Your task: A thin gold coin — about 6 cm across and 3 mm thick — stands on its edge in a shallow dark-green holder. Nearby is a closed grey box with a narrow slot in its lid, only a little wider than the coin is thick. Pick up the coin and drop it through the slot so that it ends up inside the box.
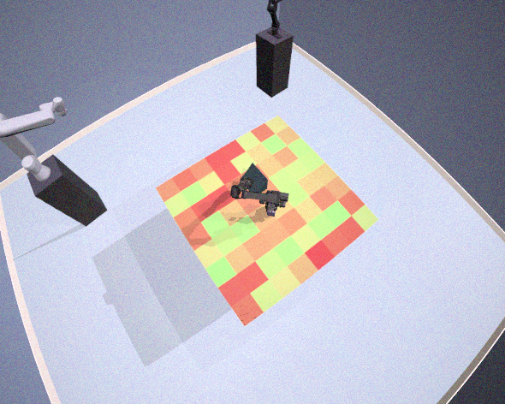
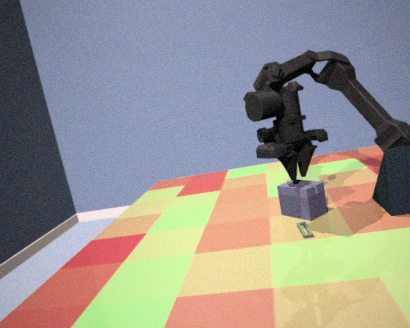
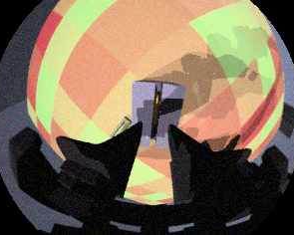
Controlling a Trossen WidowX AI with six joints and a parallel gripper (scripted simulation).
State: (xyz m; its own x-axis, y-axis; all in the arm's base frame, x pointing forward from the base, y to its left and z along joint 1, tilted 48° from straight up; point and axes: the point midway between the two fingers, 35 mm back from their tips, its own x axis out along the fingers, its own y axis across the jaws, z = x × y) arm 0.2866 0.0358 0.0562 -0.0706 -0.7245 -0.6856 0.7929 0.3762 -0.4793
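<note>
The grey box (image 2: 292, 202) (image 3: 142, 95) stands closed under the gripper, its narrow slot running along the lid in the wrist view. A thin strip of the gold coin (image 3: 157, 100) shows edge-on within the slot. No gold shows above the lid in the exterior view, and how deep the coin sits cannot be told. My gripper (image 2: 299, 178) (image 3: 155, 126) is partly open and empty, its fingertips just over the lid, apart on either side of the slot line. The dark-green holder (image 2: 308, 235) (image 3: 126, 119) lies empty beside the box.
The arm's dark base block (image 2: 403, 179) (image 1: 253, 175) stands behind and to the side of the box. In the top view, a white arm (image 1: 26, 123) on a black pedestal (image 1: 70, 191) and another black pedestal (image 1: 272, 65) stand far off near the floor's edge.
</note>
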